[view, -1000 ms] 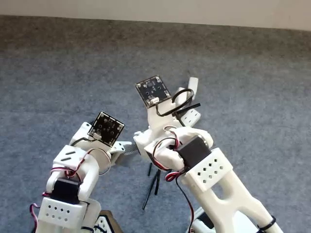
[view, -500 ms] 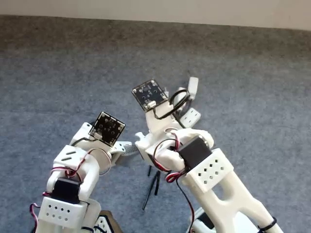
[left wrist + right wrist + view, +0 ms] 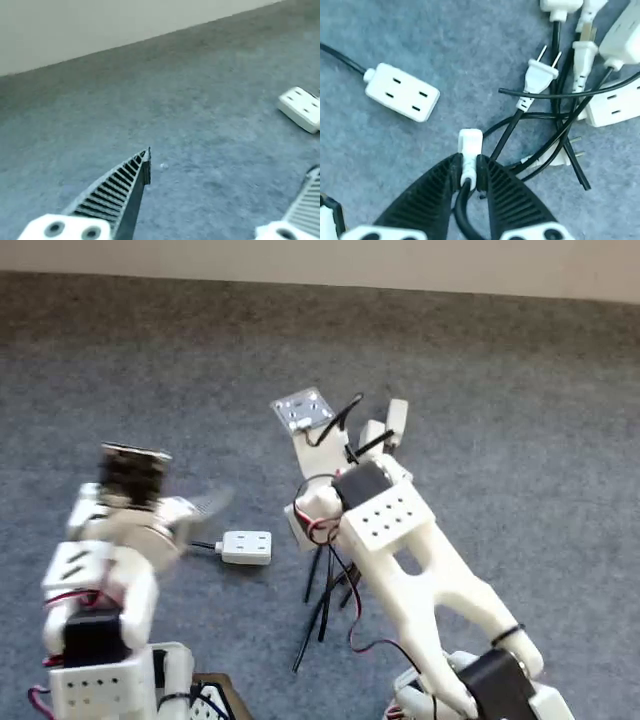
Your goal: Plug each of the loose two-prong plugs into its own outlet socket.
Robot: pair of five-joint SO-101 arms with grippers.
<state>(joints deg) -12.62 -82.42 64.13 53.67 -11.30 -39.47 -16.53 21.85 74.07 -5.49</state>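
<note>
Smooth white plastic plug (image 3: pixel 469 145), rough grey carpet (image 3: pixel 445 40)

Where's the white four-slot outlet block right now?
In the high view the outlet block lies flat on the carpet, between the left arm and the black cords beside the right arm.

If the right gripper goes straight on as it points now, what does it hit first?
Most likely bare carpet. The right gripper, shut on a white plug, points into the gap between the outlet block and a loose two-prong plug; neither lies in line, though depth is unclear.
</note>
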